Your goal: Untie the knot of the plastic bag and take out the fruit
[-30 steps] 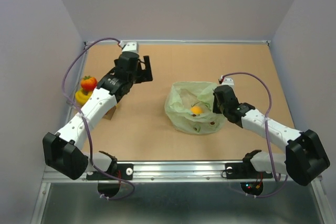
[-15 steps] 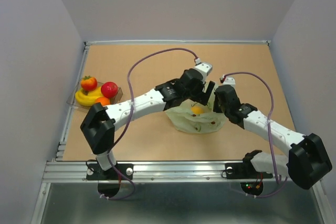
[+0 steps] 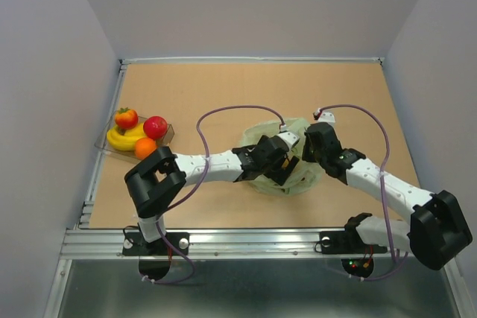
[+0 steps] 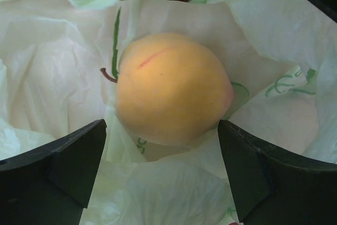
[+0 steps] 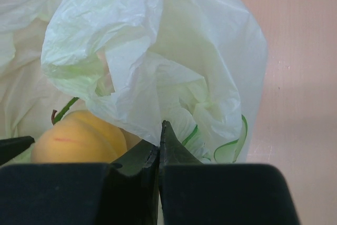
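The knot looks undone: no tied tuft in view, & the plastic bag (image 3: 305, 178) lies open mid-counter (image 3: 223, 94); four pcs of fruit sit in the clear box (image 3: 168, 132) at the counter's left edge: banana (image 3: 121, 140), round orange-red one w/ a green leafy top, red apple (image 3: 155, 126), orange one (image 3: 145, 147); so most of the job reads as done. To do yet, by my guess: one yellow-orange round fruit (image 4: 171, 93) inside the bag, resting on the film; can't tell if more hide under the folds; left hand (image 4: 162, 154) is released, fingers spread either side of that fruit, not touching it; right hand (image 5: 159, 143) is clenched on a fold of the bag's rim, holding it up. Bag is thin, crinkly, pale green w/ green print; the fruit is smooth, w/ a faint red streak.
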`<state>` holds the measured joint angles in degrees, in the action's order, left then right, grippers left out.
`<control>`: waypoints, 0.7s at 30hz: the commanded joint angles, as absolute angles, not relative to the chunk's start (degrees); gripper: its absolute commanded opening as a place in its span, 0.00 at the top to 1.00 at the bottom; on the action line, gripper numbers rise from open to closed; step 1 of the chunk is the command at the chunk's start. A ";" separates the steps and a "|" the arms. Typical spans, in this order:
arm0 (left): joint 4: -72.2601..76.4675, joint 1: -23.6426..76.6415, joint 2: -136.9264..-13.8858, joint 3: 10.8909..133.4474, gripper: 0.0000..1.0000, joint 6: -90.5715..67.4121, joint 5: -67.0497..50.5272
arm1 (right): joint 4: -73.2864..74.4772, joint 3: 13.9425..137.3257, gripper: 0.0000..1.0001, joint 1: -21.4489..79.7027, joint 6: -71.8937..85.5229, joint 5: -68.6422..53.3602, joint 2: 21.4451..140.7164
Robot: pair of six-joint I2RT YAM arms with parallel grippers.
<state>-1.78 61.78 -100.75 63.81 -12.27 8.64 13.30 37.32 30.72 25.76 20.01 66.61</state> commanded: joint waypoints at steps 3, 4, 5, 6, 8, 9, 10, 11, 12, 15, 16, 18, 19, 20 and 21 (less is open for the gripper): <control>4.04 64.95 -101.86 61.96 0.01 -14.05 13.26 | 11.51 36.65 0.99 30.50 26.46 19.95 67.41; 4.22 64.95 -101.78 61.96 0.01 -14.67 14.14 | 11.51 36.82 0.99 30.50 26.46 19.86 67.67; 4.39 65.04 -101.69 61.96 0.01 -16.07 15.19 | 11.51 36.83 0.99 30.50 26.46 19.52 67.68; 4.57 65.04 -101.43 61.96 0.01 -16.61 16.25 | 11.51 36.91 0.99 30.50 26.46 19.42 67.68; 4.92 65.04 -101.60 62.84 0.01 -17.31 17.66 | 11.51 36.83 0.99 30.50 26.46 19.25 67.41; 5.01 64.95 -101.78 64.06 0.01 -17.84 17.75 | 11.51 36.83 0.99 30.50 26.46 19.34 67.41; 5.01 64.95 -102.04 64.77 0.01 -18.19 17.75 | 11.51 36.74 0.99 30.50 26.46 19.34 67.33; 4.92 64.95 -102.30 65.38 0.01 -18.45 17.67 | 11.60 36.65 0.99 30.50 26.46 19.25 67.15; 4.92 64.95 -102.48 66.00 0.01 -18.72 17.58 | 11.60 36.65 0.99 30.50 26.46 19.25 67.06; 4.75 64.78 -104.06 69.16 0.01 -18.99 17.05 | 11.60 36.48 0.99 30.50 26.46 18.99 66.27; 4.22 64.78 -104.41 69.69 0.01 -19.07 16.96 | 11.60 36.39 0.99 30.50 26.54 18.98 66.10; 3.69 64.60 -105.20 70.48 0.01 -19.16 16.88 | 11.60 36.21 0.99 30.50 26.54 18.98 65.74; 3.52 64.43 -105.73 70.75 0.01 -19.42 16.44 | 11.60 36.04 0.99 30.59 26.54 19.07 65.39; 3.69 64.42 -105.99 71.01 0.01 -19.42 16.09 | 11.60 35.86 0.99 30.59 26.54 18.99 65.30; 3.78 64.25 -106.52 71.02 0.01 -19.42 15.82 | 11.60 35.77 0.99 30.50 26.63 18.90 65.13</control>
